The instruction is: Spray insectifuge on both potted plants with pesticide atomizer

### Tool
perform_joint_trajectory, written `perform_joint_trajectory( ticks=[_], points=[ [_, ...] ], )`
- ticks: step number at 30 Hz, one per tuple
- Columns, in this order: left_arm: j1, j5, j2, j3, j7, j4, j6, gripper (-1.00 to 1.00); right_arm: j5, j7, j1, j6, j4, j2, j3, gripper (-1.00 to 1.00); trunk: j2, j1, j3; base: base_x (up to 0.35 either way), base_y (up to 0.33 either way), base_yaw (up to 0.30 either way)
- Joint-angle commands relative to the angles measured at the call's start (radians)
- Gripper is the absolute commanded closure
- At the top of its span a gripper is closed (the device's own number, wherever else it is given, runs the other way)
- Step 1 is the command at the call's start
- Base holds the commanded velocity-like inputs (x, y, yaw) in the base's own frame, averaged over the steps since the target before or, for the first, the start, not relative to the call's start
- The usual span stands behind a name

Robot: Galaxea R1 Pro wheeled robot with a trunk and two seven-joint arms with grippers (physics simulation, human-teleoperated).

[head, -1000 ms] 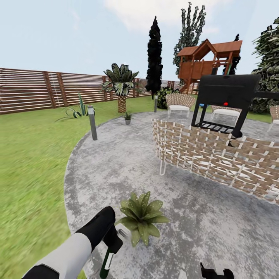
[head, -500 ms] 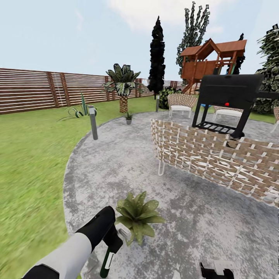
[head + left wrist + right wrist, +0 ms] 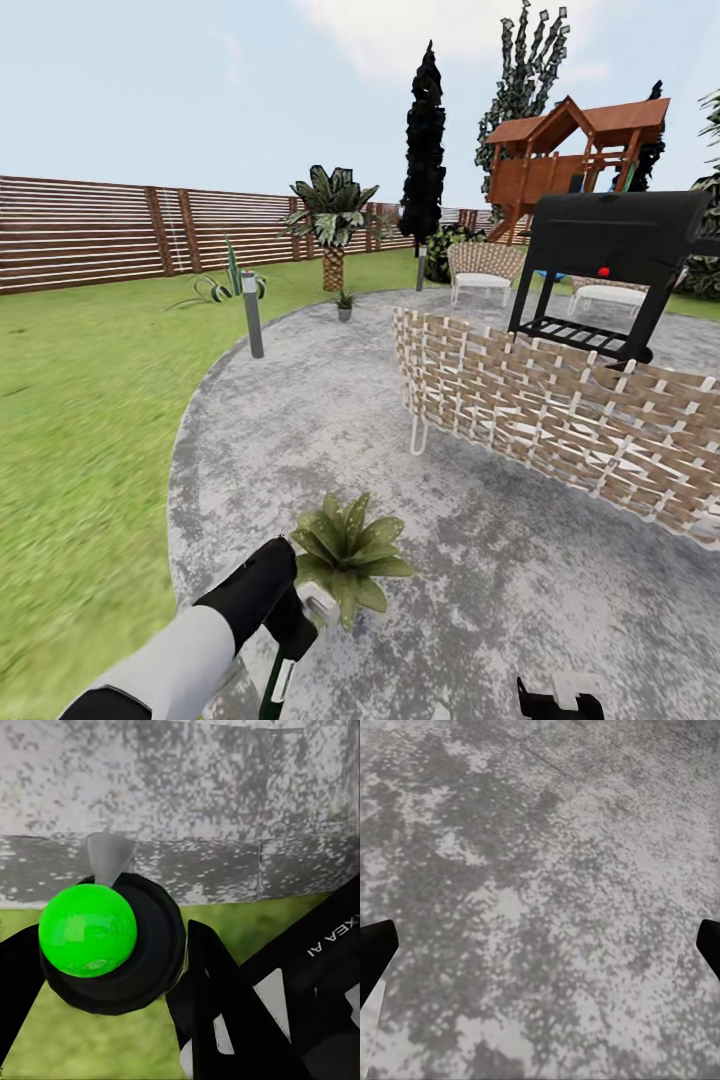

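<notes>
We look out over the garden: a green lawn (image 3: 70, 420) wraps a mottled grey paved circle (image 3: 330, 430), and a brown slat fence (image 3: 90, 240) closes the far side. On the paving stand a long woven wicker seat (image 3: 560, 420), a black grill (image 3: 610, 270) behind it, and two more wicker chairs (image 3: 485, 268) further back. A wooden playhouse (image 3: 575, 150) and tall dark trees (image 3: 425, 150) rise beyond. By the fence we see a palm (image 3: 332, 215), a striped agave (image 3: 228, 285) and a short grey bollard light (image 3: 252, 312) at the paving's edge.

One of the potted plants (image 3: 345, 550) sits on the paving close in front of us, its broad leaves spreading low. The other potted plant (image 3: 344, 304) is far off, near the foot of the palm.

Our left arm (image 3: 190, 640) reaches in from the lower left, its gripper (image 3: 290, 625) just beside the near plant. Its jaws are closed around the pesticide atomizer (image 3: 278, 680), whose dark-green body with a white label hangs below them. In the left wrist view we see the bottle end-on as a bright green disc (image 3: 88, 931), the grey nozzle (image 3: 109, 859) beyond it, over the paving's edge and grass.

The right gripper (image 3: 560, 698) shows at the lower edge of the head view. In the right wrist view its dark fingertips (image 3: 375, 956) sit at opposite edges of the frame, so the jaws are wide apart over bare paving.
</notes>
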Motion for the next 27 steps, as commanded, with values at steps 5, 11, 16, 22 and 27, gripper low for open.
perform_joint_trajectory(
  ticks=[5,11,16,22,27],
  points=[
    [-0.012,-0.016,0.0,-0.005,-0.013,-0.013,0.001,1.0,0.01,-0.005,-0.001,-0.003,0.001,0.0,-0.006,-1.0,0.0,0.0,-0.001,0.0,-0.001,0.004],
    [-0.132,-0.03,0.002,-0.01,-0.011,-0.003,0.043,1.0,0.012,-0.005,-0.001,-0.003,0.001,-0.001,-0.007,-1.0,0.0,0.0,-0.001,0.0,0.0,0.0],
    [-0.121,-0.166,0.018,-0.01,-0.012,0.004,0.046,1.0,0.012,-0.005,-0.001,-0.003,0.001,-0.002,-0.006,-1.0,0.0,0.0,-0.001,0.0,0.0,0.0],
    [-0.093,-0.167,0.06,0.003,-0.018,0.125,0.011,1.0,0.012,-0.005,-0.001,-0.003,0.001,-0.002,-0.007,-1.0,0.0,0.0,-0.001,0.0,0.0,0.0],
    [-0.036,-0.168,0.072,0.042,-0.016,0.134,-0.059,1.0,0.012,-0.005,-0.001,-0.003,0.001,-0.002,-0.006,-1.0,0.0,0.0,-0.001,0.0,0.0,0.0]
  ],
)
